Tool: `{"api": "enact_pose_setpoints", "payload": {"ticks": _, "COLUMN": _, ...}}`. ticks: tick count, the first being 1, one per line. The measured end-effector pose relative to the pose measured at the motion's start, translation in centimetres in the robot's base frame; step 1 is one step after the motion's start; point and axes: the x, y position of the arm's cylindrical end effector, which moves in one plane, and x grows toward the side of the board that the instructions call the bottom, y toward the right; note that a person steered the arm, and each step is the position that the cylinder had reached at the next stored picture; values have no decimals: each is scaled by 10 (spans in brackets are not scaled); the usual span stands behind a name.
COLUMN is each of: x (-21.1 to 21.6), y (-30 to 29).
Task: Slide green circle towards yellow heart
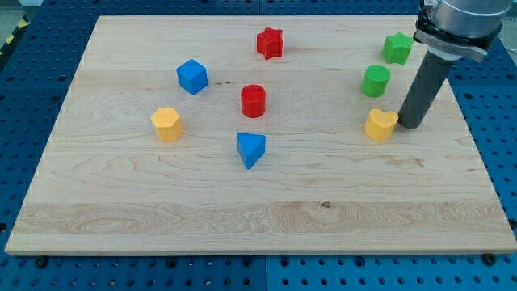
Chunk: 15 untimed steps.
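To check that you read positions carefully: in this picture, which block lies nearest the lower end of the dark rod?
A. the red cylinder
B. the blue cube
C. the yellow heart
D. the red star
C: my tip sits just to the view's right of the yellow heart, close against it, with the green circle above the heart; the red and blue blocks lie far off toward the view's left.

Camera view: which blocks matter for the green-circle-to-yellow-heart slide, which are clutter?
In the job:
green circle
yellow heart
my tip, just right of the yellow heart

Lying about:
green star
red star
red cylinder
blue cube
blue triangle
yellow hexagon
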Motion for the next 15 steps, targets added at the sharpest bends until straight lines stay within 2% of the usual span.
{"api": "enact_pose_setpoints", "payload": {"ticks": 3, "x": 3, "y": -66}}
{"api": "enact_pose_setpoints", "payload": {"ticks": 5, "x": -45, "y": -59}}
{"api": "enact_pose_setpoints", "payload": {"ticks": 6, "x": -47, "y": -80}}
{"api": "enact_pose_setpoints", "payload": {"ticks": 7, "x": -84, "y": -83}}
{"api": "enact_pose_setpoints", "payload": {"ticks": 8, "x": -139, "y": -77}}
{"api": "enact_pose_setpoints", "payload": {"ticks": 9, "x": -159, "y": -50}}
{"api": "enact_pose_setpoints", "payload": {"ticks": 10, "x": -156, "y": -42}}
{"api": "enact_pose_setpoints", "payload": {"ticks": 11, "x": -135, "y": -48}}
{"api": "enact_pose_setpoints", "payload": {"ticks": 13, "x": -129, "y": -3}}
{"api": "enact_pose_setpoints", "payload": {"ticks": 15, "x": -91, "y": -8}}
